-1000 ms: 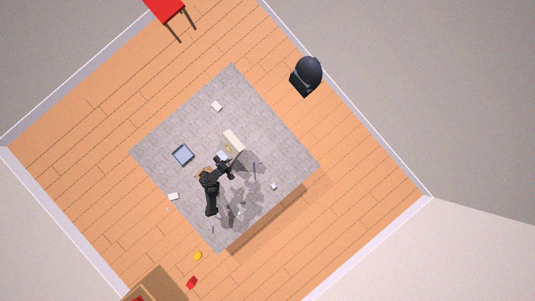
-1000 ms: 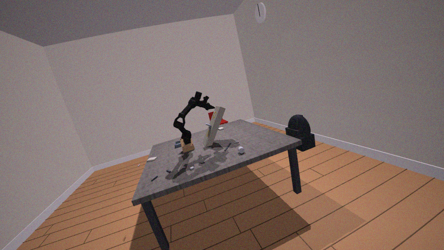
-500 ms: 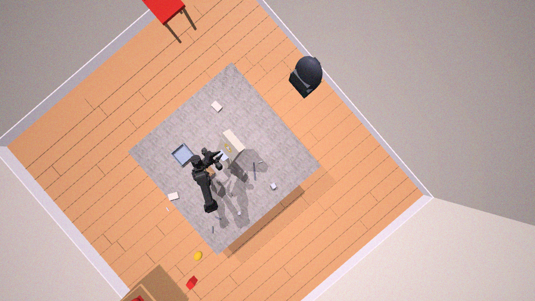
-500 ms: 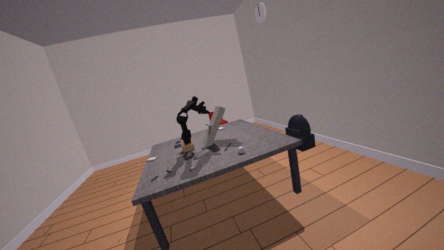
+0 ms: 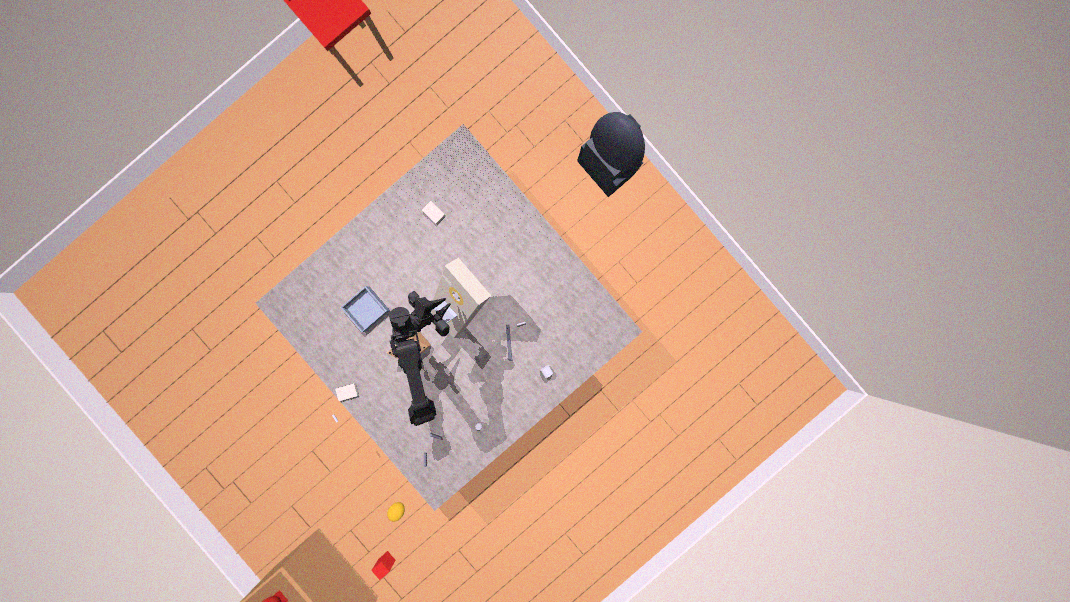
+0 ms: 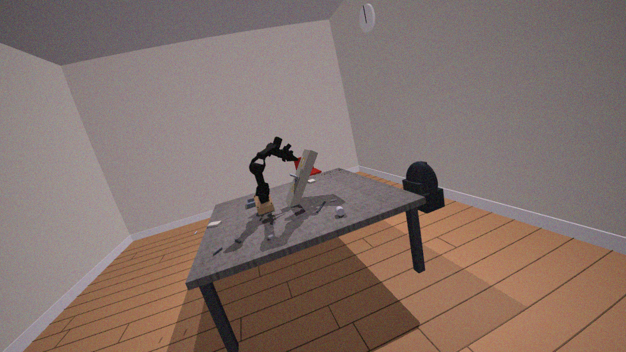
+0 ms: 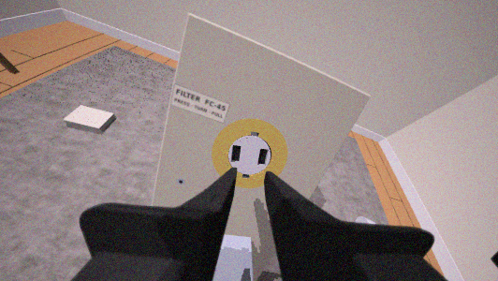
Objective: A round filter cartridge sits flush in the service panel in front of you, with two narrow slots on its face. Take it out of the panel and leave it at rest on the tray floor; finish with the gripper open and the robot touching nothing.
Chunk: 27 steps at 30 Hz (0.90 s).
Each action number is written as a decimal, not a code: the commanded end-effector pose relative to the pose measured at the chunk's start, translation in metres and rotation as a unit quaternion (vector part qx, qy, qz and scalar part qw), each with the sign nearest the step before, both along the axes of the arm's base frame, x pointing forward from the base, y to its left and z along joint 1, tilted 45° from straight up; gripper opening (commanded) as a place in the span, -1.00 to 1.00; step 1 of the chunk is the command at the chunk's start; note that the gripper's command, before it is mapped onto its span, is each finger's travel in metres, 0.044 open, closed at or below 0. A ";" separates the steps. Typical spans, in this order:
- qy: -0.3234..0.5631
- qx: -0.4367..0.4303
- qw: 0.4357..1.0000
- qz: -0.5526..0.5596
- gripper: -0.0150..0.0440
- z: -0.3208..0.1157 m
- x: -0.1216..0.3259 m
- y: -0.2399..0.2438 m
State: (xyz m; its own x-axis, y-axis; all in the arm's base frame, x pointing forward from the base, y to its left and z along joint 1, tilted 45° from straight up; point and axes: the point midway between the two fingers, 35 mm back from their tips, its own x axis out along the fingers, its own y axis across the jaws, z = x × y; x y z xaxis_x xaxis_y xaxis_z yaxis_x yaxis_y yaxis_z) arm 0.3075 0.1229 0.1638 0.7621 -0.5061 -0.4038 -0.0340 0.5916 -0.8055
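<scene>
The round white cartridge sits in the tilted beige service panel, inside a yellow ring. Its two dark slots stand side by side, near upright in the wrist view. Small dark notches show above and below the face. My gripper is partly open, with a narrow gap and nothing between the fingers. Its tips point at the panel and overlap the cartridge's lower edge in the wrist view; the remaining distance is hard to tell. The blue tray lies beside the arm's base, empty.
A pale blue ledge juts out low on the panel, below the fingers. White blocks lie on the grey table. A thin dark bar and a small white piece lie beyond the panel's shadow.
</scene>
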 end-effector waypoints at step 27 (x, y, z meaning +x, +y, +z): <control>-0.001 -0.003 1.000 0.002 -0.11 -0.014 0.024 -0.018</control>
State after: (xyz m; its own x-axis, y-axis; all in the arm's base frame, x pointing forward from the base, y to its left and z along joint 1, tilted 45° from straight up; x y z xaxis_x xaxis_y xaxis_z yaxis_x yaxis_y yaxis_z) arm 0.3313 0.1041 0.1517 0.7646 -0.5088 -0.3955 -0.0289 0.5860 -0.8098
